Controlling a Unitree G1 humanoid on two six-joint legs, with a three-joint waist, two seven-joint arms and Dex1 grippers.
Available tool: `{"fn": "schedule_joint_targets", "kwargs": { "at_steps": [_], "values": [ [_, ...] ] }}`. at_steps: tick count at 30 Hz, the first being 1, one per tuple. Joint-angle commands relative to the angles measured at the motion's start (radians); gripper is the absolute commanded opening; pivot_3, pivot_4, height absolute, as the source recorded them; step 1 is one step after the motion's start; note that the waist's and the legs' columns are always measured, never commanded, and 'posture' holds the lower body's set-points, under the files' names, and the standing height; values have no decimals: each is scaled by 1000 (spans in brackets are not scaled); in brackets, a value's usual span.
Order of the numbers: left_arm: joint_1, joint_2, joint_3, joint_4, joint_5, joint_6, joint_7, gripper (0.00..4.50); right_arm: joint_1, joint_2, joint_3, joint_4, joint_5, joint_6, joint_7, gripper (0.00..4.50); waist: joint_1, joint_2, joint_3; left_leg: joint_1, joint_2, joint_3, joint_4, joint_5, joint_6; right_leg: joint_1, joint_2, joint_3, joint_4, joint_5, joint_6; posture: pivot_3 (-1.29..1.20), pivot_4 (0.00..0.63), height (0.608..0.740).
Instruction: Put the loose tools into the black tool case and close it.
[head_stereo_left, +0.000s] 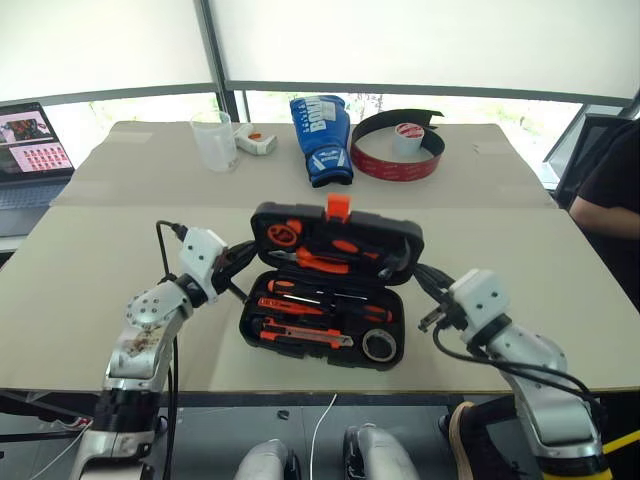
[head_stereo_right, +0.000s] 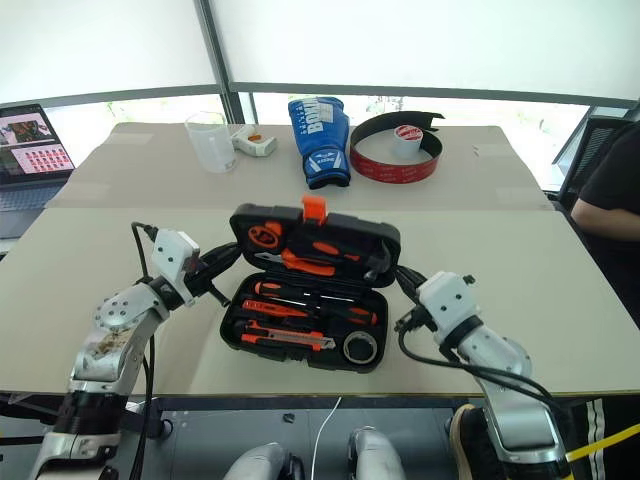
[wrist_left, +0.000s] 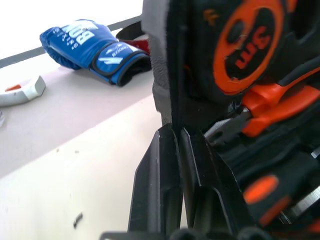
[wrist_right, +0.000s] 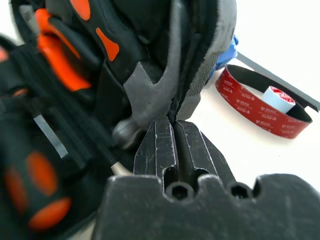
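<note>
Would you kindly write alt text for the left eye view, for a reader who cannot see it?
A black tool case lies half open on a beige table, tools in its recesses, with the left gripper and right gripper shut at the lid's two sides. Behind lie a blue boxing glove and red tape ring.

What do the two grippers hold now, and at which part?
Both hold the black tool case's lid: left gripper on its left edge, right gripper on its right edge.

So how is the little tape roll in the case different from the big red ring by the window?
The small dark tape roll sits inside the black tool case; the red-and-black tape ring lies beyond it on the table. The roll is small and tightly wound; the ring is wide, with another small roll inside it. Both are round.
</note>
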Motion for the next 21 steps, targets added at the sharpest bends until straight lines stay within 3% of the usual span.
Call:
{"fn": "schedule_joint_targets", "kwargs": {
  "at_steps": [1, 3, 6, 8, 11, 14, 17, 18, 21],
  "values": [
    [83, 54, 116, -59, -38, 77, 39, 686, 126, -45, -41, -73, 11, -74, 54, 716, 0, 0, 0, 0, 0, 0, 0, -2, -4, 0, 0, 0, 0, 0, 0, 0, 150, 727],
    [133, 108, 159, -118, -85, 134, -4, 1220, 175, -77, -94, -129, 43, -39, 79, 1273, -1, -1, 0, 0, 2, 0, -1, -2, -5, -1, 1, 0, 0, 0, 0, 0, 150, 727],
    [183, 244, 266, -201, -281, 349, -131, 2354, 201, -155, -227, -238, 272, 158, 160, 2302, 1, -2, 1, -2, 3, 0, -1, 1, -2, -3, 1, 0, 1, -1, -1, 0, 150, 727],
    [203, 341, 317, -192, -359, 455, -213, 2837, 223, -228, -302, -281, 407, 258, 245, 2314, 7, -2, 2, -2, 2, -1, 0, -1, -5, -3, 0, -1, 1, -1, -1, 0, 150, 727],
    [163, 450, 282, -44, -308, 406, -320, 2837, 316, -344, -377, -312, 537, 330, 423, 2314, 28, -1, 1, -1, 2, -2, 0, -5, -6, -2, 0, -3, -1, -2, -2, 0, 150, 727],
    [11, 465, 154, 157, -176, 259, -357, 2837, 389, -419, -359, -306, 509, 317, 531, 2314, 53, 0, 1, -2, 1, -4, -1, -6, -4, -1, 1, -6, -3, -3, -3, 0, 150, 727],
    [-214, 405, 8, 354, -75, 137, -428, 2167, 428, -465, -279, -299, 424, 251, 605, 1634, 69, -3, 1, -3, 0, -4, -1, -4, 0, -1, 1, -7, -3, -2, -2, 0, 150, 727],
    [-279, 377, -39, 411, -43, 92, -459, 1665, 421, -472, -244, -301, 399, 234, 616, 1181, 73, -5, 0, -4, 0, -3, 0, -4, 0, -1, 1, -7, -4, -2, -1, 0, 150, 727],
    [-427, 294, -134, 547, 28, -9, -516, 776, 368, -480, -142, -299, 335, 203, 621, 294, 71, -7, 0, -7, -1, -2, 2, -3, 6, -1, 1, -7, -6, 0, 1, 0, 150, 727]
  ]
}}
